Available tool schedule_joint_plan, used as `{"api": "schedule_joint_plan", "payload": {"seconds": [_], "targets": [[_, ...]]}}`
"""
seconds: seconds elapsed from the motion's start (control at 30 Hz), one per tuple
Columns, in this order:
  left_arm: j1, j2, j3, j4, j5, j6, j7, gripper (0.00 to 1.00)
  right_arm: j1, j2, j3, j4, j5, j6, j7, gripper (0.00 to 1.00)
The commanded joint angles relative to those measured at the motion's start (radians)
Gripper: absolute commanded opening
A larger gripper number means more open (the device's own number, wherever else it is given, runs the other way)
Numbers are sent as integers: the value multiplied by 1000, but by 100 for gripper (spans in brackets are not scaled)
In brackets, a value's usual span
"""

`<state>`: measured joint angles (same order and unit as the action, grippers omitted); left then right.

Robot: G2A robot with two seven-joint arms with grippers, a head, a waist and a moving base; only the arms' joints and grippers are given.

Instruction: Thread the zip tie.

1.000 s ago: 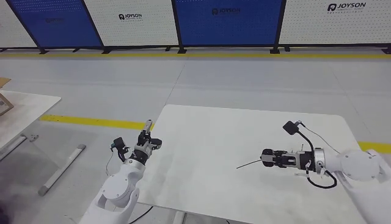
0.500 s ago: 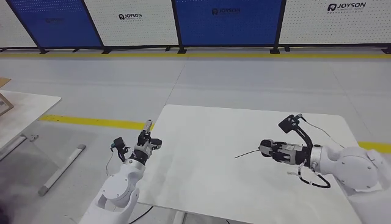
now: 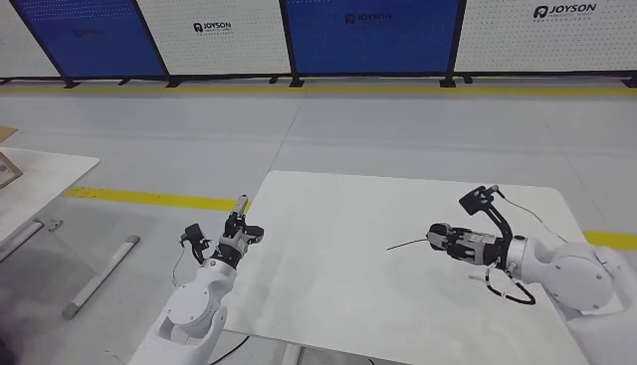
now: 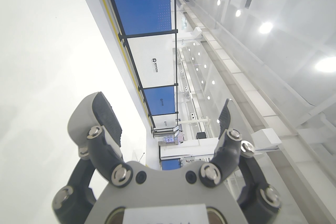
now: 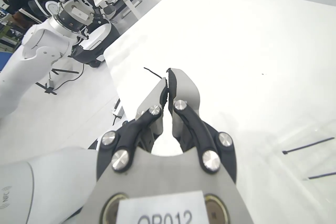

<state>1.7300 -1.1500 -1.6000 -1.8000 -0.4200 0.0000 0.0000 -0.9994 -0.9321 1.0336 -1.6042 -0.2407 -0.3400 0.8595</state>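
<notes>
Right claw (image 3: pixel 431 236) with zip tie (image 3: pixel 406 243) now farther forward.

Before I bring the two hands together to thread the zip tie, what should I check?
1. Zip tie clamped in right hand: ok, jaws shut on it.
2. Free end sticking out of that hand: ok.
3. Left hand open and empty: ok.
4. Hands near each other: not ok; the left one sits at the table edge, far from the tie.
5. Where the tie's head is: cannot tell.
6. Two spare ties lying apart from both hands: ok.
</notes>
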Motion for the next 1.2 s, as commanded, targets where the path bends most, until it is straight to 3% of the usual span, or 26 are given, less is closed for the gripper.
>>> {"api": "schedule_joint_plan", "payload": {"seconds": [0.0, 0.2, 1.17], "targets": [[0, 0, 0, 0, 0, 0, 0, 100, -4, 1, -1, -21, -43, 0, -26, 0], [0, 0, 0, 0, 0, 0, 0, 100, 4, 18, -45, -79, -188, 0, -107, 0], [0, 0, 0, 0, 0, 0, 0, 100, 9, 21, -54, -77, -188, 0, -118, 0]]}}
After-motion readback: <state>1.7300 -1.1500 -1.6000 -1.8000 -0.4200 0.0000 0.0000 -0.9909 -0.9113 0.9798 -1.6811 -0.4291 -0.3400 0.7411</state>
